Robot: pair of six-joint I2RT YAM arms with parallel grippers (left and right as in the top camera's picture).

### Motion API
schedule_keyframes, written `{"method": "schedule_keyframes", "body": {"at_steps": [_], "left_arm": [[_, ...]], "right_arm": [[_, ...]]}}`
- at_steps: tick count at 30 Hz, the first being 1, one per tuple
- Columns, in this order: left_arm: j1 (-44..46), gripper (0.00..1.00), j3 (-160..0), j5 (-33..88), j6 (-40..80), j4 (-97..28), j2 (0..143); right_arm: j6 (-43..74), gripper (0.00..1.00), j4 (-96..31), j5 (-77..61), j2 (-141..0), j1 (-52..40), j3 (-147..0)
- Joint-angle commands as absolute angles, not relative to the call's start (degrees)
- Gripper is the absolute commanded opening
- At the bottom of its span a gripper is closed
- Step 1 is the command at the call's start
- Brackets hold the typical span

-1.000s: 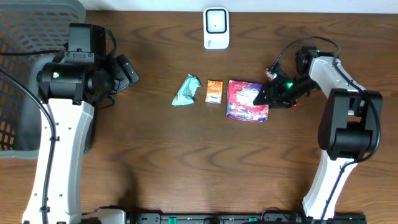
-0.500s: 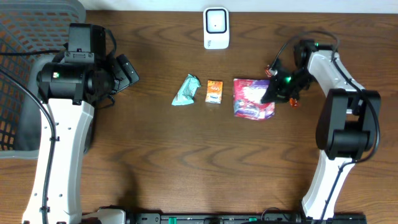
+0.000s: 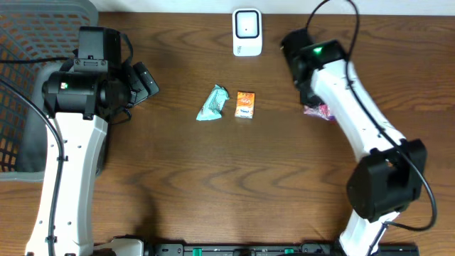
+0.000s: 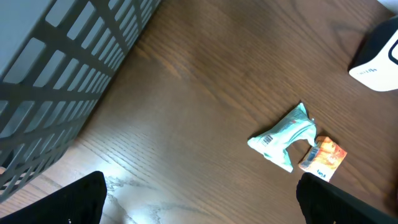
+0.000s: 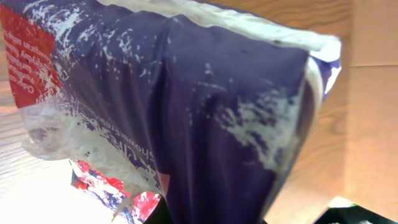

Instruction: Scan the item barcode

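The right pincer (image 3: 310, 99) is clamping together on the purple and red snack pouch (image 5: 186, 99) and is holding it above the counter (image 3: 213, 178), right of the white scanner (image 3: 247, 32) and a little nearer the robot. The pouch is looking light, soft and crinkly, with slick film that is likely to slip or fold. Judging by that, a grip on the flat sealed edge would be holding better than one on the puffy middle, and it would be leaving the printed faces free for the scanner.

From overhead, the arm is hiding nearly all of the pouch; only a pink corner is peeking out beside it. The right wrist view is showing what is missing there: wrinkled foil filling the frame, though no barcode is showing. The left wrist view is showing a barcode on the teal packet (image 4: 283, 140) lying beside the orange packet (image 4: 322, 155). The left pincer (image 3: 148, 80) is hanging with jaws wide apart, near the basket (image 3: 28, 85), holding nothing.
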State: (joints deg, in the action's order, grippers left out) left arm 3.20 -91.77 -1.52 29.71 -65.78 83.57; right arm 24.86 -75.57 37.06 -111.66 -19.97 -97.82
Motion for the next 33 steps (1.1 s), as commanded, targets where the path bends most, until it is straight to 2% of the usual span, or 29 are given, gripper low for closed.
{"method": "schedule_keyframes", "body": {"at_steps": [1,6,8,9,10,11,15,17,18,22,27,29,33], "left_arm": [[3.11,0.98,-92.01,-2.0,28.95,-65.95,83.48],[3.11,0.98,-92.01,-2.0,28.95,-65.95,83.48],[3.11,0.98,-92.01,-2.02,28.95,-65.95,83.48],[3.11,0.98,-92.01,-2.0,28.95,-65.95,83.48],[3.11,0.98,-92.01,-2.02,28.95,-65.95,83.48],[3.11,0.98,-92.01,-2.0,28.95,-65.95,83.48],[3.11,0.98,-92.01,-2.0,28.95,-65.95,83.48],[3.11,0.98,-92.01,-2.02,28.95,-65.95,83.48],[3.11,0.98,-92.01,-2.0,28.95,-65.95,83.48],[3.11,0.98,-92.01,-2.02,28.95,-65.95,83.48],[3.11,0.98,-92.01,-2.0,28.95,-65.95,83.48],[3.11,0.98,-92.01,-2.02,28.95,-65.95,83.48],[3.11,0.98,-92.01,-2.0,28.95,-65.95,83.48]], "right_arm": [[31.55,0.01,-73.97,44.88,-115.66,-21.67,-93.47],[29.5,0.04,-71.24,33.89,-118.21,-24.03,-92.71],[27.99,0.11,-70.08,29.91,-118.21,-25.43,-92.77],[27.31,0.19,-69.84,27.83,-117.97,-26.46,-93.19],[26.89,0.41,-69.84,26.3,-117.95,-27.29,-93.82],[26.79,0.58,-69.93,24.36,-117.95,-28.34,-95.04],[20.82,0.6,-71.16,11.55,-117.95,-30.24,-102.67],[18.37,0.79,-72.9,6.24,-117.95,-30.11,-107.46],[17.45,0.85,-74.3,4.8,-117.95,-29.76,-110.0],[14.44,0.92,-79.48,4.34,-117.95,-27.03,-117.34],[8.67,0.94,-81.67,2.66,-118.24,-19.16,-118.02],[3.84,0.93,-81.38,-4.21,-118.45,-14.22,-116.31],[-8.84,0.9,-76.34,-27.49,-118.56,-4.51,-107.0]]}}
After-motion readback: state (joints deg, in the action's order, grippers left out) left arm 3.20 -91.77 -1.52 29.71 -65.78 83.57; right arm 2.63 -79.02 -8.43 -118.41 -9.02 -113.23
